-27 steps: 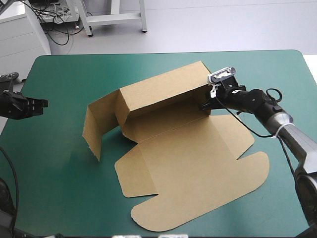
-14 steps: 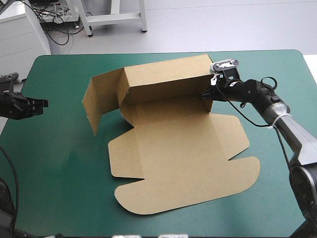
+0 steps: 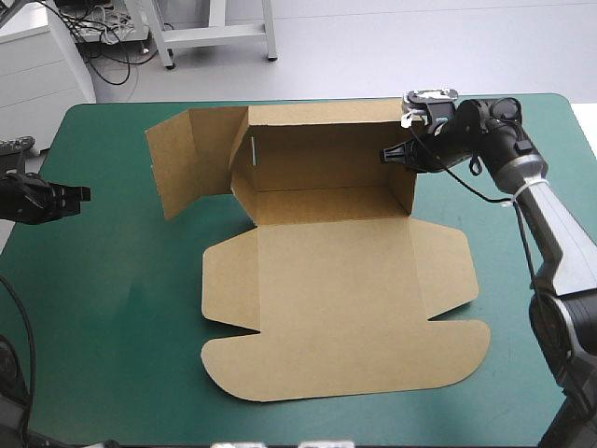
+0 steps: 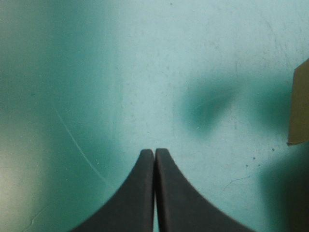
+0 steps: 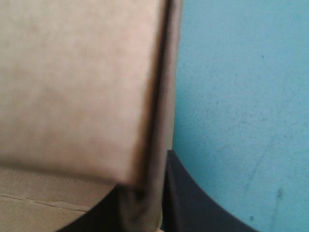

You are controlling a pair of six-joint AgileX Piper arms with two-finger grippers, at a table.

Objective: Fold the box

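The brown box [image 3: 336, 317] lies partly raised. Its big panel and rounded lid flap are flat on the teal-green cover, its back wall [image 3: 326, 149] stands upright, and a side flap [image 3: 187, 161] stands at the wall's left end. My right gripper [image 3: 394, 155] is shut on the wall's right end. In the right wrist view the board's edge [image 5: 159, 96] runs down between the black fingers [image 5: 193, 203]. My left gripper [image 3: 80, 193] hovers near the table's left edge, shut on nothing. Its fingers [image 4: 145, 193] meet over bare cover, with a corner of the box [image 4: 299, 104] ahead.
The table's far edge [image 3: 308, 101] runs close behind the raised wall. A wide strip of teal-green cover [image 3: 112, 280] separates the left gripper from the box.
My right gripper has swung toward the far right corner with the wall's end in it. The whole box turned with it and now sits square to the table. The left arm has stayed still.
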